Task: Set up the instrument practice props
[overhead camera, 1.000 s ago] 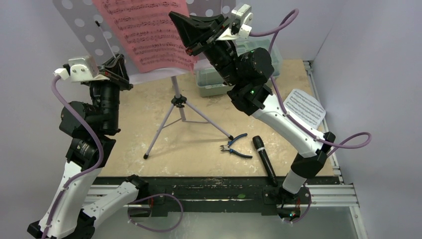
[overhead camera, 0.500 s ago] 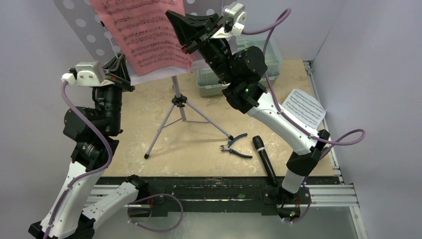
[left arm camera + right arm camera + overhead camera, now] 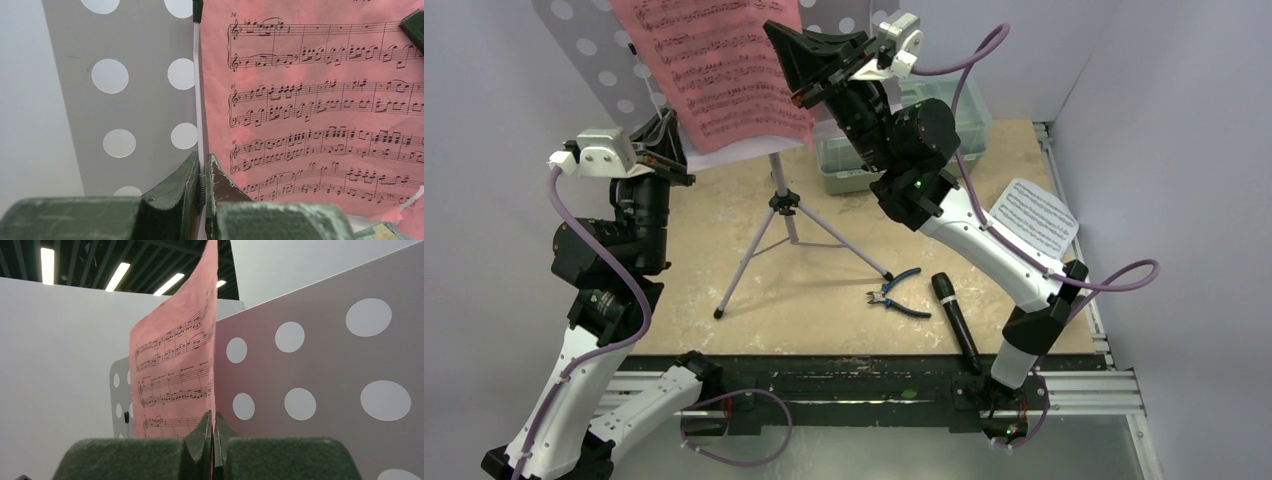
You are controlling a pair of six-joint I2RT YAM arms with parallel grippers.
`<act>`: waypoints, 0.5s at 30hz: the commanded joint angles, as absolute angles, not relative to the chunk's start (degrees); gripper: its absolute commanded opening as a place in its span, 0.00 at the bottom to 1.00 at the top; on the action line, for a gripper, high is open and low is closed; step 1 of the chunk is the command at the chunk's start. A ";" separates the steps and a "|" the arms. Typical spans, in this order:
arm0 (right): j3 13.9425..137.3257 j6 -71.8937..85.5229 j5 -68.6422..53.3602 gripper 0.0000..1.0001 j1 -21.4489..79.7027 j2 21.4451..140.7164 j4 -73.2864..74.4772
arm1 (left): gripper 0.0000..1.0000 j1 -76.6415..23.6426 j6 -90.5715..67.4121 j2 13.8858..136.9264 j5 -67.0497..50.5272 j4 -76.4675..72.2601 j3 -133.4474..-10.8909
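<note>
The pale lilac perforated music stand (image 3: 574,45) rises on tripod legs (image 3: 754,255) at the table's back left. A pink sheet of music (image 3: 719,75) leans on its desk. My left gripper (image 3: 664,122) is shut on the stand's thin white page-holder wire (image 3: 198,90), pinching it at its spring just left of the pink sheet (image 3: 310,110). My right gripper (image 3: 802,97) is shut on the pink sheet's (image 3: 175,370) right edge, in front of the desk (image 3: 320,360). A white sheet of music (image 3: 1036,215) and a black microphone (image 3: 954,320) lie on the table at the right.
Blue-handled pliers (image 3: 896,293) lie near the table's front, left of the microphone. A translucent green toolbox (image 3: 849,165) stands at the back, partly hidden by my right arm. Grey walls close in on both sides.
My left gripper has turned a little in place on the stand's wire. My right gripper has moved slightly left with the pink sheet's edge in it.
</note>
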State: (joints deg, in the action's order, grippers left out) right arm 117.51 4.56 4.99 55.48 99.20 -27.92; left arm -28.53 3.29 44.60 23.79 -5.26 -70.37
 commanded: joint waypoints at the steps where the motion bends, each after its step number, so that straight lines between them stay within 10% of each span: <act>1: 117.16 3.12 5.36 0.00 55.37 96.15 -30.98 | 0.00 -28.65 3.98 43.58 21.80 -10.39 -70.66; 15: 117.81 3.34 6.34 0.00 55.37 96.16 -32.88 | 0.00 -28.65 3.34 43.34 21.93 -10.08 -70.90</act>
